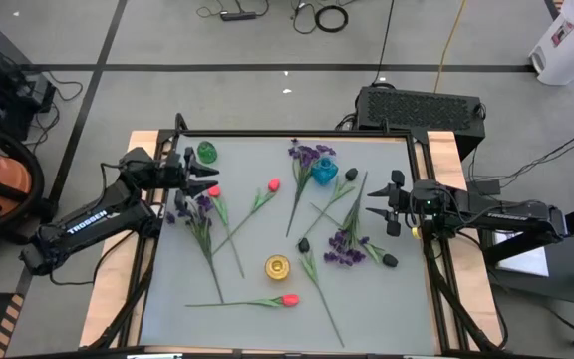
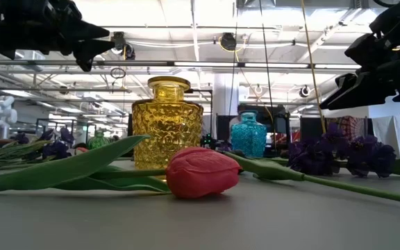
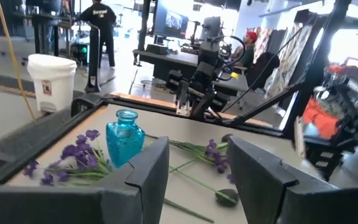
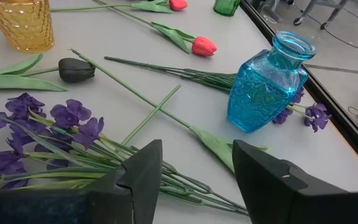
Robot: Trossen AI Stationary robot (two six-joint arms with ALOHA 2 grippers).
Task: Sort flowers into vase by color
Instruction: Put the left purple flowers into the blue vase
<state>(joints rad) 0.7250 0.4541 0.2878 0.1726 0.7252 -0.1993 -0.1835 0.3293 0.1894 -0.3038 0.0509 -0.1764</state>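
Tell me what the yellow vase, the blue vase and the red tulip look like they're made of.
Yellow vase: likely amber glass, translucent with a pebbled, glossy surface. Blue vase: likely turquoise glass, see-through, textured, shiny highlights. Red tulip: artificial, probably matte plastic or rubbery foam; smooth, uniform bud.

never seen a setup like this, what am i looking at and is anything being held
Two robot arms work at a grey table. One picture looks straight down, one looks level across the tabletop, and two come from cameras on the arms' wrists. The left hand and right hand hover open above the table's edges, holding nothing. Lying loose are the flowers: purple blooms, red-pink tulips, near-black buds. Three small vases stand among them: yellow, blue, green.
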